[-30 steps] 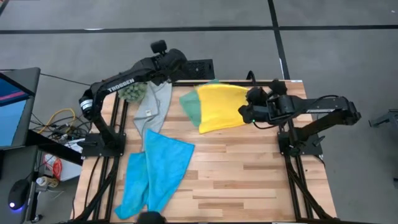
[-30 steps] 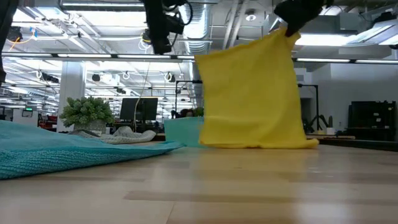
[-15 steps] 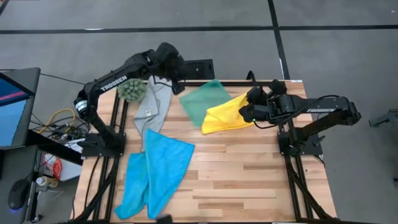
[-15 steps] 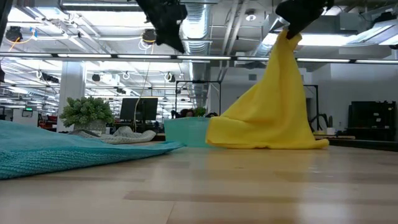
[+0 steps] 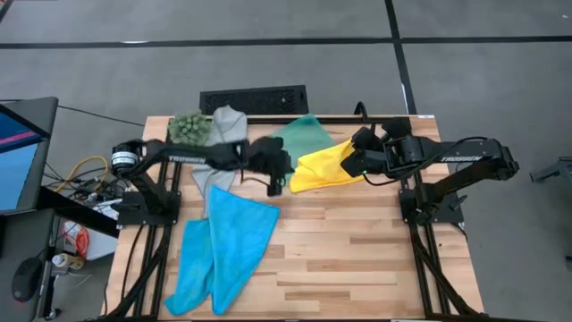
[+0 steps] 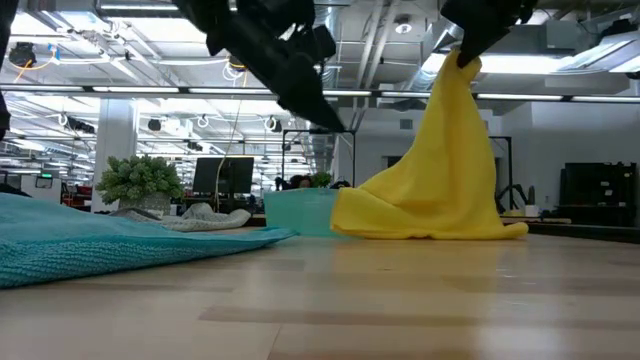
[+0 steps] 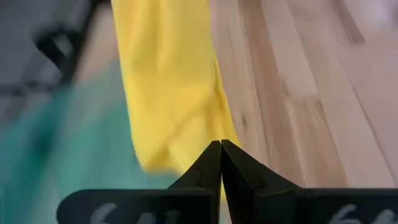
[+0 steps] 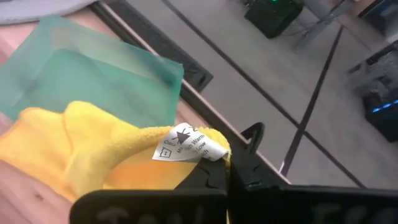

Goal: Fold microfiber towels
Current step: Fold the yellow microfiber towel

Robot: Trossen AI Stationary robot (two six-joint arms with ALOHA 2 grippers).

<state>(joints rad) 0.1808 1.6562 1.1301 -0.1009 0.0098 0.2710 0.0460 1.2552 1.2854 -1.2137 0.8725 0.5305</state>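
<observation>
The yellow towel (image 5: 323,166) hangs from my right gripper (image 5: 357,162), which is shut on it at the table's far right. Its lower part lies bunched on the table (image 6: 430,222), partly over the teal tray (image 5: 299,139). My left gripper (image 5: 279,172) is shut and empty. It hovers above the table just left of the towel's left end, fingers slanting down (image 6: 325,115); the towel shows ahead of it in the left wrist view (image 7: 168,93). The grey towel (image 5: 220,136) and the two blue towels (image 5: 223,250) lie on the table's left part. My right gripper pinches the yellow towel's corner by the white care tag (image 8: 189,147) between its two fingers. The corner is held high (image 6: 462,62). The towel hangs below it in slack folds, with its lower part resting on the table.
The fuzzy green plant ball (image 5: 188,127) sits at the far left by the grey towel. The teal tray lies at the far edge, between the two grippers. Bare wood (image 5: 357,250) fills the near right half of the table.
The yellow towel, a spread sheet a second ago, has dropped on its left side and now lies bunched below my right gripper. My left gripper has swung from the far edge toward the table's middle and down, ending beside the towel's left end.
</observation>
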